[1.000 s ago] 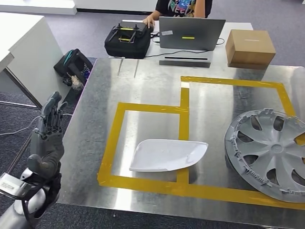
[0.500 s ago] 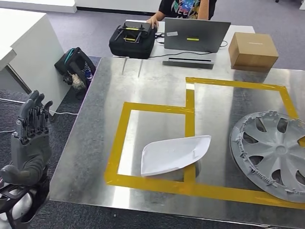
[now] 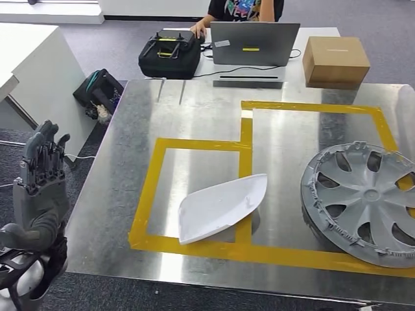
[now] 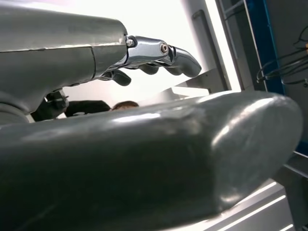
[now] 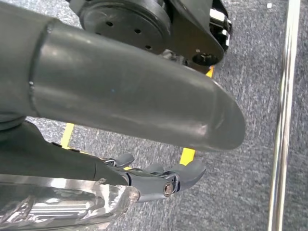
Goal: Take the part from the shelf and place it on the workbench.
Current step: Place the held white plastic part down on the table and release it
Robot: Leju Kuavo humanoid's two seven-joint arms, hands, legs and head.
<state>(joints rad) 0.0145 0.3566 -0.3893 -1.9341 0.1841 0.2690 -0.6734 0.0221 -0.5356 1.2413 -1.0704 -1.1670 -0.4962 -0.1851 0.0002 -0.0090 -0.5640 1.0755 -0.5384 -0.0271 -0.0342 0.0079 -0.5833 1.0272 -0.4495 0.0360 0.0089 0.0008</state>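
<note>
Lying flat on workbench, white part; left hand empty, fingers extended; right hand grip unclear.

No text, label, brand, number or sign is readable. The open laptop at the far edge carries a small yellow sticker and a pale one, both too small to read.

left robot hand raised, fingers up, empty, right robot hand empty
</note>
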